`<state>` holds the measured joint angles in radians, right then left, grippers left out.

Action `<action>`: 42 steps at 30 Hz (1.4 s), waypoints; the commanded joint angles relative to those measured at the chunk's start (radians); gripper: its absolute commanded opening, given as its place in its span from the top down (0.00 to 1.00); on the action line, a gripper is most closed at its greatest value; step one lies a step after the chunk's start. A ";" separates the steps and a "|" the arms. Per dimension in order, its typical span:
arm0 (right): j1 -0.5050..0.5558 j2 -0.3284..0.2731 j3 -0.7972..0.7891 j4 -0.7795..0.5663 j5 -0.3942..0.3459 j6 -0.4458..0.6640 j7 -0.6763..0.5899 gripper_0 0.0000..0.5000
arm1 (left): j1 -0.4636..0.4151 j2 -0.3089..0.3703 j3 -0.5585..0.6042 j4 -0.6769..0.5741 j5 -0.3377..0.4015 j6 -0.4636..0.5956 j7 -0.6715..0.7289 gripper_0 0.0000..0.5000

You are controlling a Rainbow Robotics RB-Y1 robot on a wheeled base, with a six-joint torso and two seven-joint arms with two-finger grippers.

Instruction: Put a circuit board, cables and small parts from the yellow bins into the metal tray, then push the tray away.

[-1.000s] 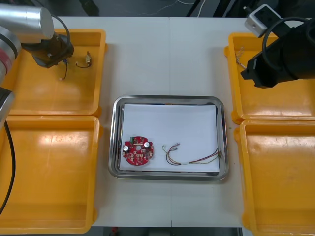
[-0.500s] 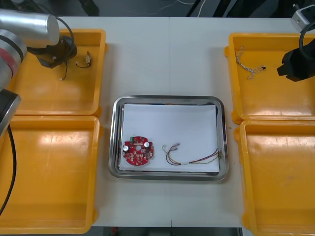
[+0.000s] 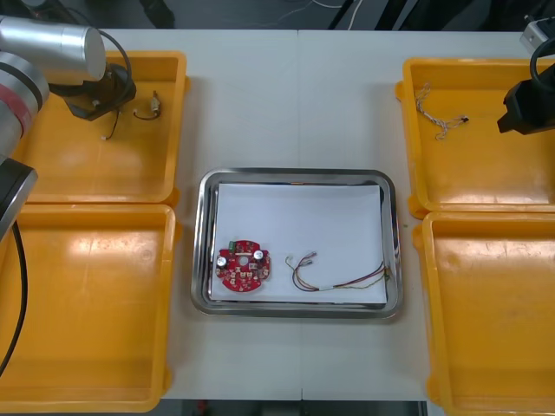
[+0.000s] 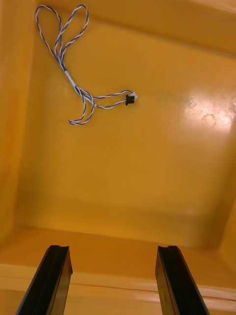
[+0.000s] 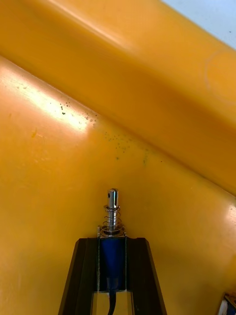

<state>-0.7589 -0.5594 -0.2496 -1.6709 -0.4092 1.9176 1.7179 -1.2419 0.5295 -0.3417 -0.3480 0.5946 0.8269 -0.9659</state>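
Observation:
My left gripper [image 5: 112, 241] is shut on a small metal part [image 5: 112, 216] with a blue body, a spring and a pin, low over the floor of the far left yellow bin [image 3: 52, 165]. In the front view that gripper [image 3: 100, 94] sits near the bin's far side. My right gripper [image 4: 112, 248] stands open above the far right yellow bin [image 3: 486, 186], short of a twisted blue and white cable [image 4: 73, 86]. The metal tray [image 3: 295, 176] holds a round red circuit board [image 3: 244, 267] and a red and yellow cable [image 3: 338, 276] on its white inside.
Another small metal part [image 3: 149, 108] with a dark wire lies in the far left bin beside my left gripper. The blue and white cable [image 3: 436, 113] lies at the far right bin's back left. Both near bins [image 3: 87, 381] [image 3: 486, 381] look bare.
My right arm has drawn back to the right, uncovering the blue and white cable. My left gripper has shifted slightly and shut on the small metal part.

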 commanded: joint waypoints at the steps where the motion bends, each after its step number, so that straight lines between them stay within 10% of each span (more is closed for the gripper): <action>1: -0.076 -0.037 -0.031 0.049 0.009 0.002 -0.054 0.00 | -0.024 -0.008 -0.010 -0.006 0.004 0.012 -0.086 1.00; 13: -0.174 -0.036 -0.031 0.270 0.029 -0.124 -0.106 0.00 | -0.013 0.078 0.030 -0.158 0.011 0.267 -0.109 1.00; 42: -0.326 0.033 0.001 0.711 0.145 -0.558 -0.176 0.00 | 0.248 0.205 0.090 -1.022 0.053 0.873 0.059 1.00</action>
<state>-1.0318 -0.5454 -0.2497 -0.9776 -0.2812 1.4003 1.5676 -1.0207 0.6895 -0.2776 -1.2772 0.6322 1.6555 -0.9655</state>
